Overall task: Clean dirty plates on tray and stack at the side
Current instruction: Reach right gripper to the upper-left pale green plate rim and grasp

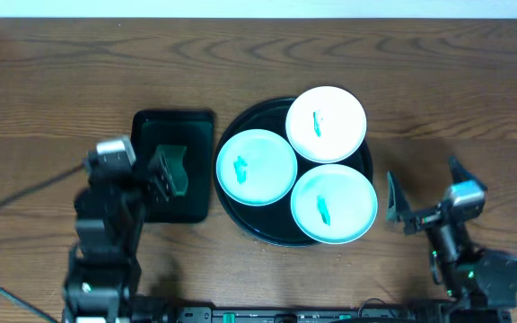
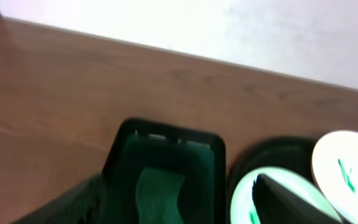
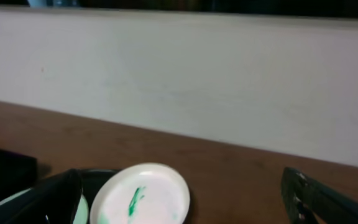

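Cleaning has seemingly not been begun: three plates point(image 1: 326, 124) are seen on the tray point(image 1: 240, 220), each smeared teal, none stacked aside. The left gripper point(image 2: 179, 202) is spread wide above a rectangular tray point(image 1: 196, 126) holding perhaps a sponge point(image 2: 159, 185). The right gripper point(image 1: 423, 182) is likewise splayed, empty. Wooden table point(image 1: 258, 54), pale wall point(image 3: 179, 74).

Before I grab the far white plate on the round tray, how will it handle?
The white plate looks thin and shallow, so it is probably light and stiff. It overlaps the rim of the round tray, so it may rock. The tray is glossy, so the plate likely slides.
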